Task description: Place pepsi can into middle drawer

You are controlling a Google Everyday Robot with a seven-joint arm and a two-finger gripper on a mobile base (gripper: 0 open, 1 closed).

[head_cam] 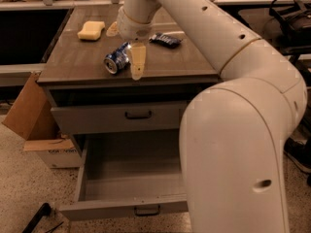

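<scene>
The gripper (pixel 125 52) hangs low over the table (pixel 73 62), fingers apart astride the can (pixel 115 62) lying on its side near the near edge: grasping step, which next calls for closing, lifting, then lowering into the open drawer (pixel 121 205).

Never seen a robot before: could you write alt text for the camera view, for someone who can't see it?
A white robot arm reaches over a brown cabinet top, its pincer beside a blue pepsi can lying on its side. Below, the middle drawer stands pulled open; a yellow sponge and dark snack packet lie further back.
</scene>
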